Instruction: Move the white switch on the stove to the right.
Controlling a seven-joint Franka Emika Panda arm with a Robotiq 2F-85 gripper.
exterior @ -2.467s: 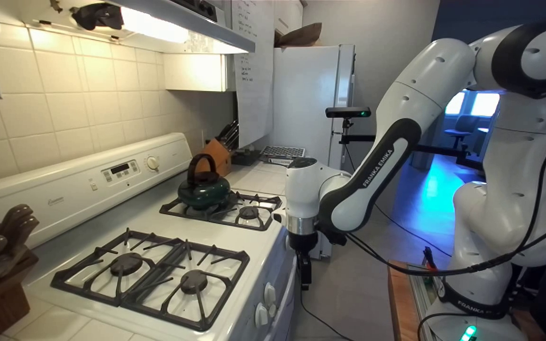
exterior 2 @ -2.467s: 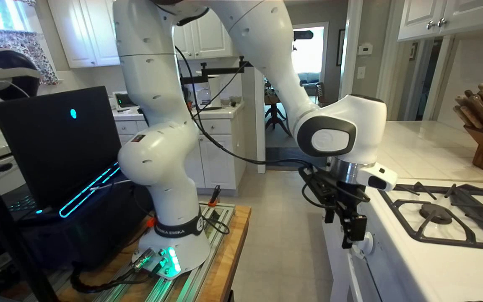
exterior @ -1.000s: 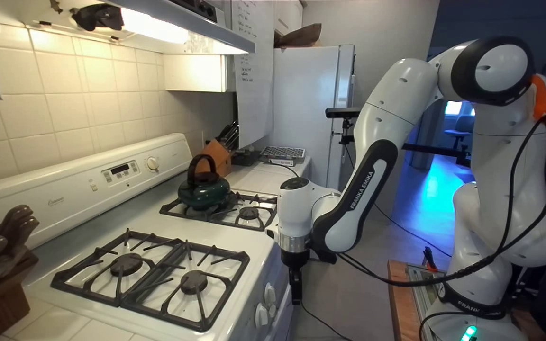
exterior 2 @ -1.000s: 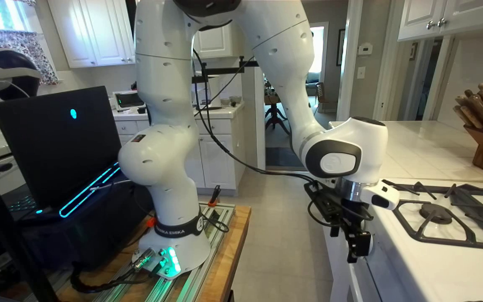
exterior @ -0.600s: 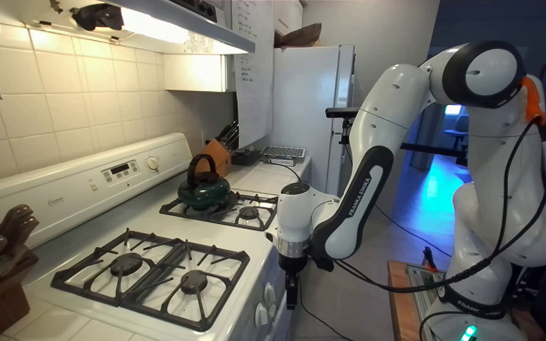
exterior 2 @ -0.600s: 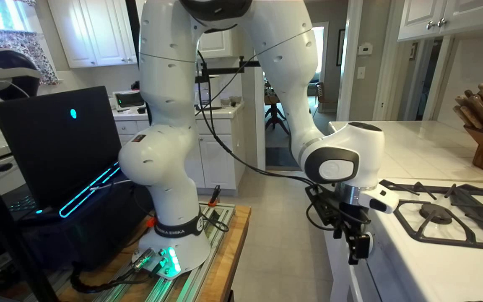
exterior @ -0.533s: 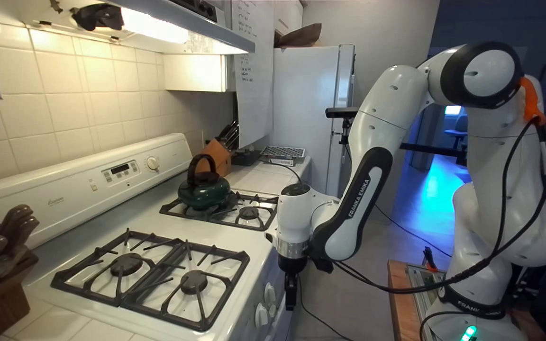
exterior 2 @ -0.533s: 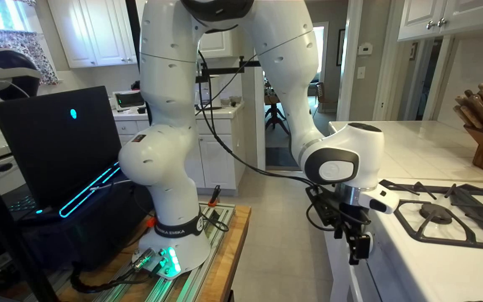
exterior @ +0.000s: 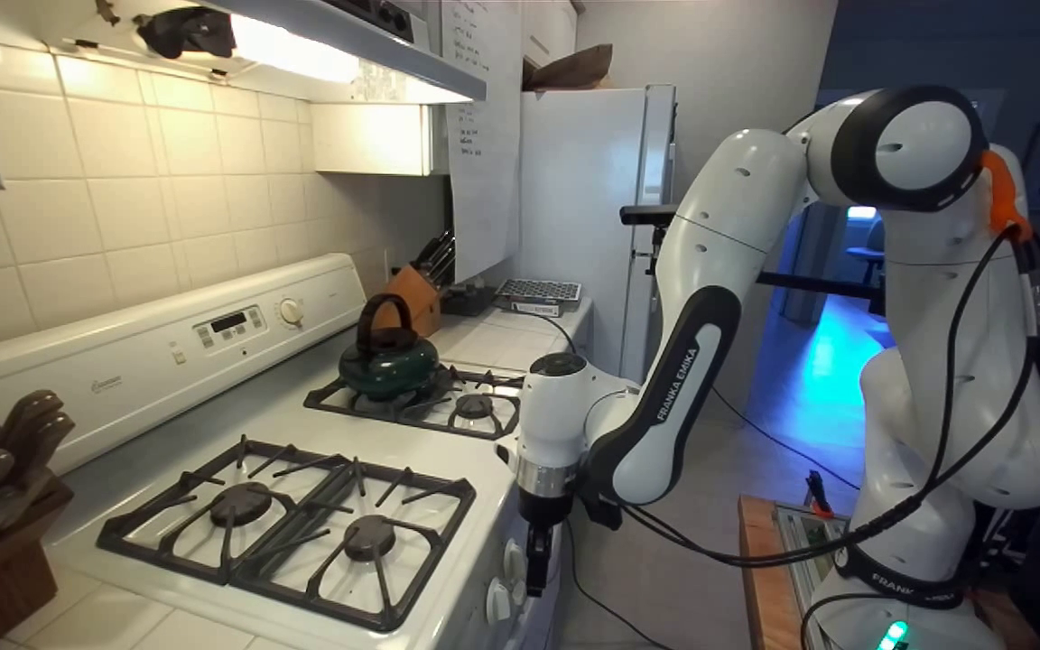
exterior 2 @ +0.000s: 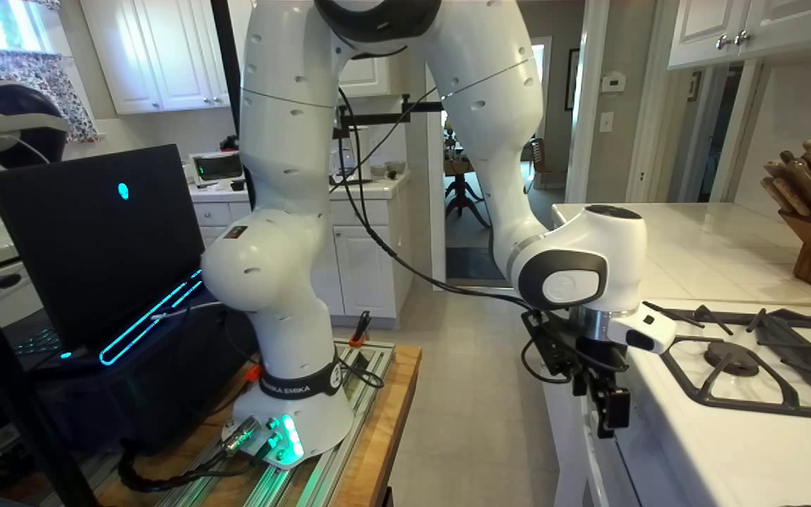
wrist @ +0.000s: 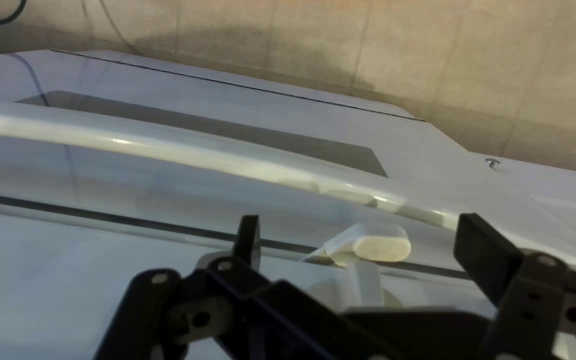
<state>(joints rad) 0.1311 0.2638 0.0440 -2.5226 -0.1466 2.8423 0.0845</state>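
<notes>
Two fingers [wrist: 250, 242] of the pincer [wrist: 359, 235] hang wide apart by the front edge of the gas stove [exterior: 430, 456], a white knob [wrist: 366, 285] between them in the wrist view

Yellow hood light [exterior: 299, 50] warms the wall tiles [exterior: 118, 212]; beyond the right corner of the far counter [exterior: 493, 336], the dim floor [exterior: 831, 361] glows blue. The wrist view is soft, a white knob [wrist: 380, 247] perhaps out of focus.

In the wrist view, you see gaps at nine and three o'clock of the white switch [wrist: 382, 246], within your parted gripper [wrist: 360, 232]; the oven handle [wrist: 193, 146] lies across twelve; a knob [wrist: 366, 286] takes six.
</notes>
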